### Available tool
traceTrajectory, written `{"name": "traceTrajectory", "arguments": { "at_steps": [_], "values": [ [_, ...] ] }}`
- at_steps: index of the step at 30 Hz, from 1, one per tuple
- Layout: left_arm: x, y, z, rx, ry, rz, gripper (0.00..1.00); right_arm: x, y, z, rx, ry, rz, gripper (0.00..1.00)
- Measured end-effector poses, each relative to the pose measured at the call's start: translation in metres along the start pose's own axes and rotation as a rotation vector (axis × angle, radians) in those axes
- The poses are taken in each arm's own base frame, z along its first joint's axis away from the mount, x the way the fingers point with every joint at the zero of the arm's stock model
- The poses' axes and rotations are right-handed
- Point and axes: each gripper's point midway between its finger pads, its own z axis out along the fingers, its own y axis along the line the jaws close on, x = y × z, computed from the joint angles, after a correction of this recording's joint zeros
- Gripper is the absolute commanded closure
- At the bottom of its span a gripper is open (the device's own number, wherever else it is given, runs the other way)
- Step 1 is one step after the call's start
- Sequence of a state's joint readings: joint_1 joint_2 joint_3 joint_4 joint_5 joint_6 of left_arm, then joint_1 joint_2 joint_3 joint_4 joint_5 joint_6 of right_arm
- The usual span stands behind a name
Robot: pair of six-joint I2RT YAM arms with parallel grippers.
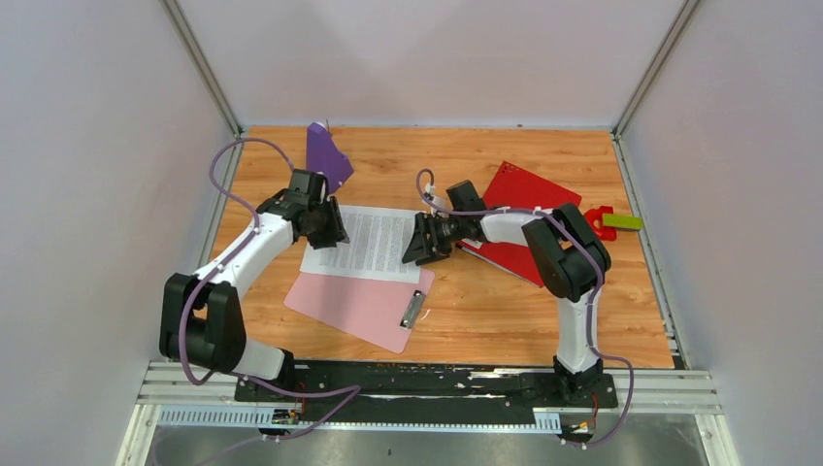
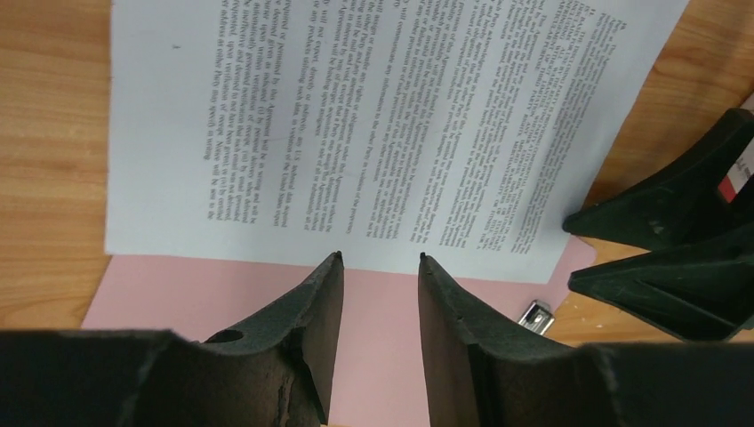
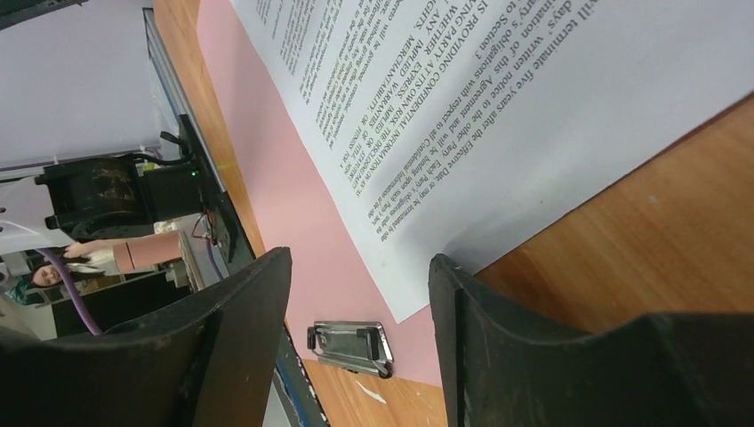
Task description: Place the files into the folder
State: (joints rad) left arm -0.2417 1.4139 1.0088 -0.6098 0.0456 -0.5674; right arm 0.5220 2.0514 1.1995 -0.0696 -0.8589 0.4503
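Note:
The files [image 1: 364, 241] show as white paper printed with black text, lying flat with their near part over a pink clipboard [image 1: 359, 309]. Whether one sheet or two lie there I cannot tell. My left gripper [image 1: 328, 233] is at the paper's left edge. In the left wrist view it [image 2: 380, 259] stands open and empty above the paper's border [image 2: 373, 116]. My right gripper [image 1: 419, 249] is at the paper's right edge, open, with the paper's corner [image 3: 418, 294] showing between its fingers and nothing gripped. The red folder [image 1: 524, 189] lies closed at the back right, partly under the right arm.
The clipboard's metal clip [image 3: 348, 345] sits at its near right end. A purple object [image 1: 326, 150] stands behind the left gripper. A red and green item [image 1: 611, 221] lies by the right wall. White walls enclose the wooden table [image 1: 485, 311].

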Motion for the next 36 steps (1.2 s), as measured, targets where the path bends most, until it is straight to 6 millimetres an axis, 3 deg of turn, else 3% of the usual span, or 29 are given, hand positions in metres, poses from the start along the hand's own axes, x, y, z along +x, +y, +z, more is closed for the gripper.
{"name": "traceTrajectory", "arguments": {
  "at_steps": [5, 12, 15, 18, 25, 32, 36],
  "values": [
    [0.010, -0.012, 0.021, 0.068, 0.076, 0.003, 0.57, 0.012, 0.004, -0.001, 0.046, 0.015, -0.007, 0.44],
    [0.030, 0.001, 0.053, 0.011, 0.175, -0.007, 0.60, 0.015, 0.014, -0.020, 0.245, -0.051, 0.040, 0.41],
    [0.032, 0.006, 0.057, -0.012, 0.180, -0.008, 0.60, 0.023, 0.022, -0.023, 0.342, -0.092, 0.080, 0.43],
    [0.033, 0.009, 0.061, -0.030, 0.184, -0.008, 0.61, 0.045, 0.031, -0.014, 0.427, -0.097, 0.125, 0.44],
    [0.039, 0.019, 0.068, -0.067, 0.205, 0.000, 0.61, 0.098, 0.028, 0.000, 0.624, -0.069, 0.225, 0.43],
    [0.039, 0.021, 0.068, -0.068, 0.206, 0.002, 0.61, 0.110, 0.015, -0.005, 0.822, -0.090, 0.283, 0.44],
    [0.040, 0.022, 0.069, -0.063, 0.205, -0.003, 0.61, 0.112, 0.011, -0.003, 0.877, -0.095, 0.286, 0.52]
  ]
}}
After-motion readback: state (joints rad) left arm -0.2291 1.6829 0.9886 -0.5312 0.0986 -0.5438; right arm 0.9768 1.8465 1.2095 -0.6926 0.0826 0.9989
